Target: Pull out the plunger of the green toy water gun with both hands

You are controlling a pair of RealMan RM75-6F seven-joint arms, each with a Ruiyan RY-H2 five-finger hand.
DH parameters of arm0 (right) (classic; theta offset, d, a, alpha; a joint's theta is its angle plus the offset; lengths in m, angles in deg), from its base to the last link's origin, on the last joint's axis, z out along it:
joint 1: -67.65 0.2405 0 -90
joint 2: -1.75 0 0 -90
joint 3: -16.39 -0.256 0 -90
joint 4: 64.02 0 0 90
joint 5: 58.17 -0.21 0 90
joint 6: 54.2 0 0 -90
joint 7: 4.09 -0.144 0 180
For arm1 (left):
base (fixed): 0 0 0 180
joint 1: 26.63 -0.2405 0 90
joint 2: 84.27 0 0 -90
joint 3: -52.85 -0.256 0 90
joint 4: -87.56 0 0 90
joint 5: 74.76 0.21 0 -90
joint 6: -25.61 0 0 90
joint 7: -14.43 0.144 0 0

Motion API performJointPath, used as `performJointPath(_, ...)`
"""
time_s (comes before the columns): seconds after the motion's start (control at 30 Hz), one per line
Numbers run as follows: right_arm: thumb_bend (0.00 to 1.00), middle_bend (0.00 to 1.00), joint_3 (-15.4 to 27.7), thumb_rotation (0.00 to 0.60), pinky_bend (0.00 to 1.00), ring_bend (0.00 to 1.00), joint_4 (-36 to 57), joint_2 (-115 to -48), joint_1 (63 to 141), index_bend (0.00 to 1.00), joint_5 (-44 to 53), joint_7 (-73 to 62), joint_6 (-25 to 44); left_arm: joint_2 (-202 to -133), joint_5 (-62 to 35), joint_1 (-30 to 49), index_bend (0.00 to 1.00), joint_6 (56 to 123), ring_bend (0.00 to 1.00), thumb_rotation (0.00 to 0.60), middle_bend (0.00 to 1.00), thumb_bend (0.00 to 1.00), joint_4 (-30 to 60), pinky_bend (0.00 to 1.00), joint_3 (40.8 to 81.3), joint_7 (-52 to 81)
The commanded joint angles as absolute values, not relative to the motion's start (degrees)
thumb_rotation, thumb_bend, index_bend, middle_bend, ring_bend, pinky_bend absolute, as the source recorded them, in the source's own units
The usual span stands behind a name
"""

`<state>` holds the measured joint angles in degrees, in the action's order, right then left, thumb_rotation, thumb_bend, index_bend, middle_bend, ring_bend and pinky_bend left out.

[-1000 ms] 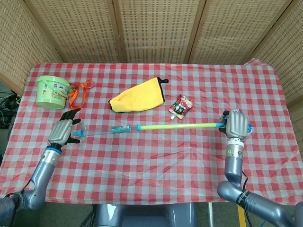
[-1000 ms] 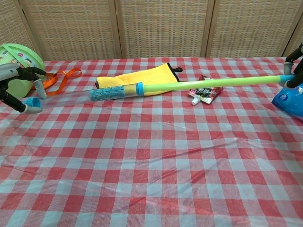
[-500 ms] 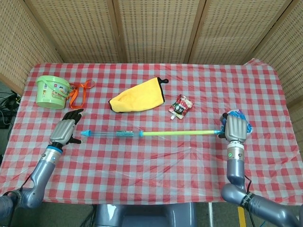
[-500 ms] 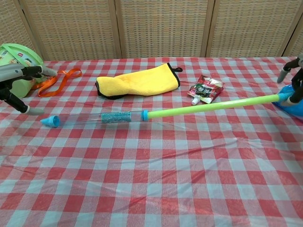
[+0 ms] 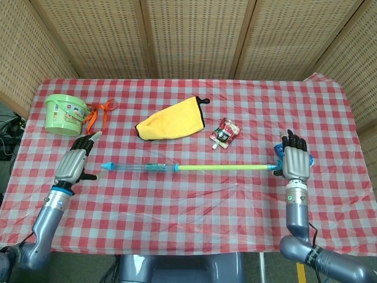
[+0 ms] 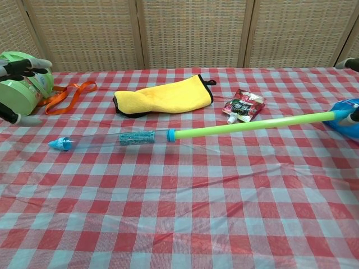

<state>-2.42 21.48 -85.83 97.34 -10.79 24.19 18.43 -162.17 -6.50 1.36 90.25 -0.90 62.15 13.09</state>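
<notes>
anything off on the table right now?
Mostly tidy. The green toy water gun slants across the cloth, its right end raised, with its green plunger drawn far out, and neither the left robot hand nor the right robot hand visibly grips it. No spills or damage show.

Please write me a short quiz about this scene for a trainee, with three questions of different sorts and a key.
1. True or false: the left robot hand holds the gun.
2. Which thing lies nearest the bucket? A. ribbon B. pouch C. cloth
3. Fill in: the gun's green rod ends beside the ___ robot hand.

Key: 1. False: the gun is apart from that hand. 2. A. 3. right, the right robot hand.
</notes>
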Motion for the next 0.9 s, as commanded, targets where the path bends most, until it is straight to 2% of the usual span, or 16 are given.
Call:
performJointPath(0.03, 0.20, 0.00, -0.4, 0.600, 0.01, 0.00, 22.6, -83.5, 95.1, 0.06, -5.2, 18.6, 19.0, -161.2, -3.3, -1.9, 0.00, 95.0, 0.00, 0.600, 0.00, 0.19, -2.2, 0.00, 60.7, 11.9)
performJointPath(0.13, 0.18, 0.00, 0.0, 0.600, 0.00, 0.00, 22.5, -82.7, 94.5, 0.03, -4.0, 16.8, 18.8, -160.7, -2.4, -3.3, 0.00, 96.4, 0.00, 0.600, 0.00, 0.19, -2.3, 0.00, 60.0, 11.0)
performJointPath(0.37, 0.03, 0.00, 0.1, 0.600, 0.00, 0.00, 24.5, -79.8, 95.3, 0.00, -6.9, 20.6, 15.9, -159.3, -2.2, -4.6, 0.00, 96.6, 0.00, 0.600, 0.00, 0.19, -2.4, 0.00, 59.8, 9.5)
performJointPath(0.63, 0.02, 0.00, 2.4, 0.600, 0.00, 0.00, 19.9, -82.1, 98.1, 0.00, -6.1, 37.6, 22.0, -158.7, -1.4, -5.2, 0.00, 98.1, 0.00, 0.600, 0.00, 0.19, -3.7, 0.00, 60.1, 11.8)
performJointPath(0.77, 0.01, 0.00, 2.8, 0.600, 0.00, 0.00, 23.8, -79.5, 100.0, 0.00, -11.6, 46.7, 18.7, -158.5, -2.3, -5.2, 0.00, 97.1, 0.00, 0.600, 0.00, 0.19, -4.0, 0.00, 60.1, 12.7)
performJointPath(0.9, 0.00, 0.00, 3.0, 0.600, 0.00, 0.00, 26.8, -77.0, 101.7, 0.00, -15.4, 50.3, 15.5, -158.6, -2.7, -5.1, 0.00, 96.3, 0.00, 0.600, 0.00, 0.19, -4.0, 0.00, 60.1, 13.6)
